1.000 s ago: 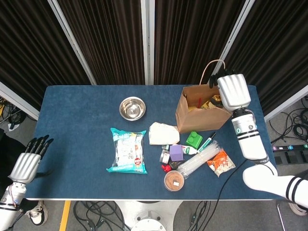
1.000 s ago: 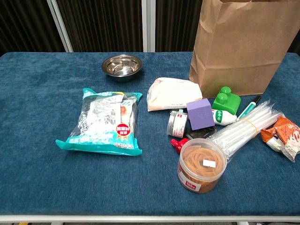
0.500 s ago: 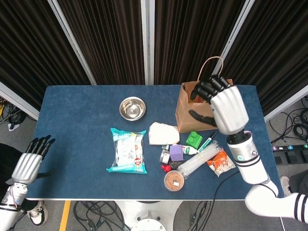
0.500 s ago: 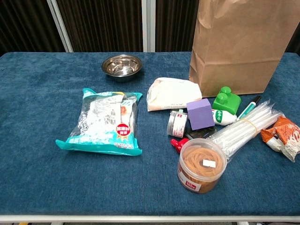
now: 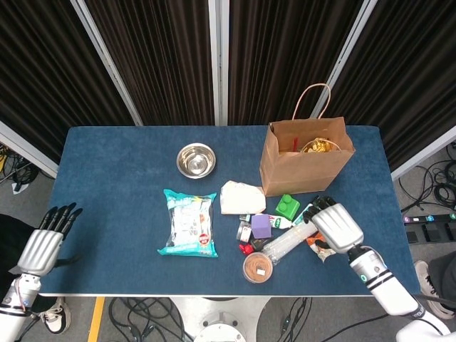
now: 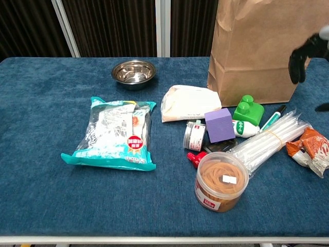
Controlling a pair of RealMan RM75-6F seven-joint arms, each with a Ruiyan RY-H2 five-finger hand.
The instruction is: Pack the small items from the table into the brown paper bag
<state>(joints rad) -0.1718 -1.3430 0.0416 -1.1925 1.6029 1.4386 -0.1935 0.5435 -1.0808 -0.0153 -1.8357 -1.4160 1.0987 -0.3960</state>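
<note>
Right hand (image 5: pixel 335 226) hovers over straws (image 5: pixel 293 237) beside bag (image 5: pixel 303 165), fingers apart, empty; left hand (image 5: pixel 41 242) open off table (image 5: pixel 114 214).

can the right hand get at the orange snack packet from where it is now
Probably yes. The right hand hangs just above the orange snack packet, holding nothing. Only the bundle of clear straws lies against the packet's left side; its other sides look free on the table.
</note>
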